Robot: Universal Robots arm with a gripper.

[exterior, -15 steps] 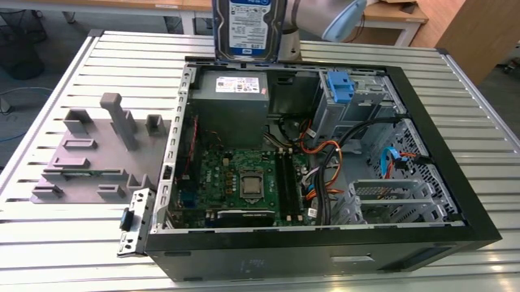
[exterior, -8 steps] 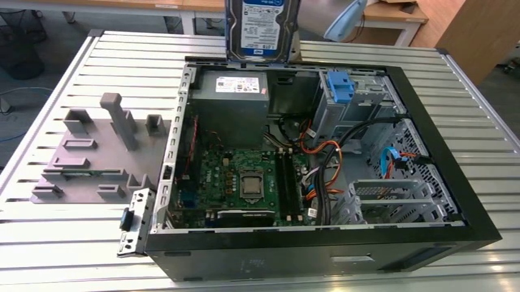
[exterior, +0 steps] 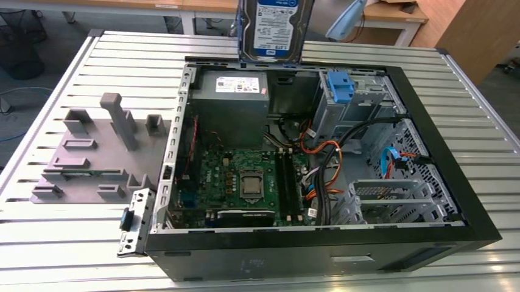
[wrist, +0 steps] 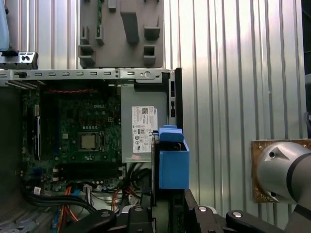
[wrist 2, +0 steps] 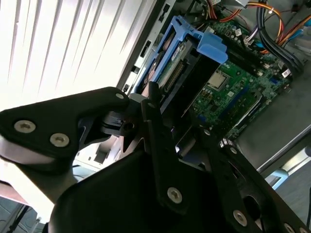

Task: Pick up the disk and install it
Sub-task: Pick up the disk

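The disk (exterior: 272, 30), a silver drive with a white-and-blue label, hangs upright above the far edge of the open computer case (exterior: 442, 158) in the exterior view. In both wrist views the disk's blue carrier (wrist: 173, 162) juts out from my gripper (wrist 2: 155, 104), which is shut on it. The second wrist view shows the disk (wrist 2: 181, 73) edge-on, with the motherboard (wrist 2: 228, 87) beyond it. In the first wrist view the carrier sits over the case's wall, beside the grey power supply (wrist: 143, 133).
Inside the case lie the power supply (exterior: 231, 91), the motherboard (exterior: 243, 182), orange and black cables (exterior: 325, 164), a blue bracket in the upper bay (exterior: 341, 88) and a metal drive cage (exterior: 390, 194). A grey fixture block (exterior: 89, 152) stands on the slatted table (exterior: 81, 255).
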